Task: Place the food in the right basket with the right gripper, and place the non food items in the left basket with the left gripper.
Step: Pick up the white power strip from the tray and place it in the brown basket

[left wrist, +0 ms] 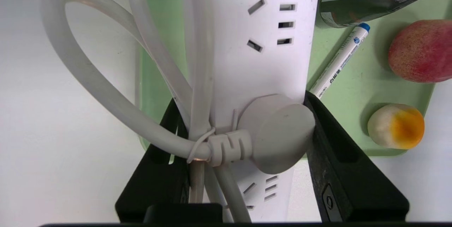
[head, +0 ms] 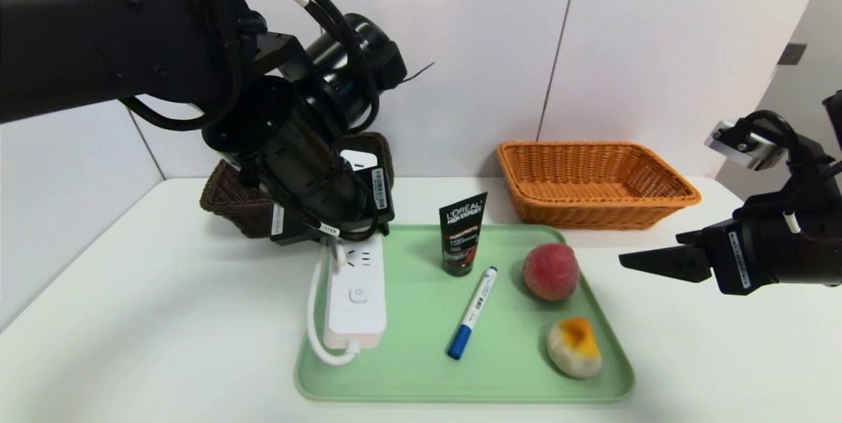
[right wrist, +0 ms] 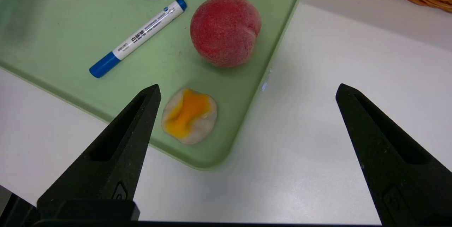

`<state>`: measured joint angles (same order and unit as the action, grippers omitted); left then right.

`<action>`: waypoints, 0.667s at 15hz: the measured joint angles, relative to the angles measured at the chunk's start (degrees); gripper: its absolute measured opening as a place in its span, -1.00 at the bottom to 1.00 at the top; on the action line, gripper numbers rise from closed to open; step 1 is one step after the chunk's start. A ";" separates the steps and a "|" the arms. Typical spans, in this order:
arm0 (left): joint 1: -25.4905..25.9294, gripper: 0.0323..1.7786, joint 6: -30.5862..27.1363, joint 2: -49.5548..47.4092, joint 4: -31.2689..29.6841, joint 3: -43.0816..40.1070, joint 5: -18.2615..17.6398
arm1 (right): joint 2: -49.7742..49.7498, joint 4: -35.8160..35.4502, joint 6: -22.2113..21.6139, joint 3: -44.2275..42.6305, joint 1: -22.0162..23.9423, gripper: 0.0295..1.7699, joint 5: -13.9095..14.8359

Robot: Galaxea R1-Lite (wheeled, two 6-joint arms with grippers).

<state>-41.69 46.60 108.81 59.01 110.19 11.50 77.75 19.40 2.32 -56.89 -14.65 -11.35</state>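
The left gripper, over the far left part of the tray beside the dark basket, was closed around the long white plastic power strip, with the strip's round white plug and bundled white cord also between its fingers. The strip ran beneath the gripper, its near end above the left side of the pale green rectangular tray and its far end by the dark brown woven wicker basket, which the left arm partly hid. Right of the strip, a black L'Oréal Men Expert tube stood on its cap, leaning slightly. A white marker pen with a blue cap lay diagonally on the tray, nearer the front. Farther right sat a round pink-red peach, and in front of it a pale beige oval lump with an orange-yellow top. The rectangular orange-tan woven wicker basket stood behind the tray's right side on the white table. The right gripper was spread wide, with nothing held, above the table to the right of the tray.
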 joint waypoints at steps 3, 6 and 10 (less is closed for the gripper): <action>0.02 0.02 -1.46 -1.46 -0.06 0.06 0.11 | 0.00 0.00 0.00 -0.05 0.00 0.93 0.05; 1.60 0.02 -7.96 -3.39 -0.26 0.06 0.24 | -0.07 0.00 -0.01 -0.21 0.05 0.93 0.09; 10.35 0.02 -23.81 -5.23 -1.30 0.63 0.22 | -0.20 0.00 0.10 -0.29 0.07 0.93 0.09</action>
<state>-31.34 22.80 103.58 57.71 110.82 11.72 77.56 19.40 2.41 -57.19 -14.58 -11.26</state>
